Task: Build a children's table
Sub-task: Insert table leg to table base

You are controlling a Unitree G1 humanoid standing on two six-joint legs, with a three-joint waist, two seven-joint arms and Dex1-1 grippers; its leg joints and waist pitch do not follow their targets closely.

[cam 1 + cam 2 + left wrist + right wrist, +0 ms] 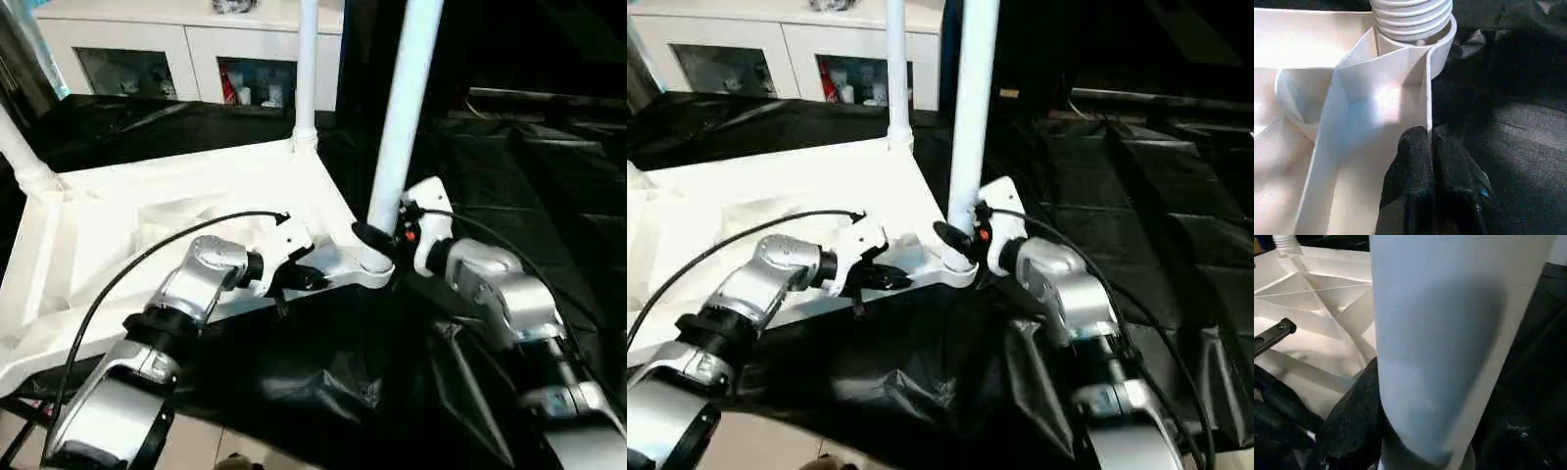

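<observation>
The white children's table top [147,225] lies upside down on black cloth, its ribbed underside facing up. Three white legs stand in its corner sockets: one at the near right corner [402,117], one at the far corner [307,69] and one at the left [20,152]. My left gripper [294,279] is shut on the thin rim wall of the top [1427,88], just beside the near right socket, where the leg's threaded end [1410,19] sits. My right gripper [377,238] is shut on the lower end of the near right leg [1449,333], with one black finger [1352,421] against it.
A white cabinet with glass doors [186,49] stands along the back. Black cloth [323,372] covers the work surface and hangs over its front edge, with light floor [196,446] showing below. Black cables run along both forearms.
</observation>
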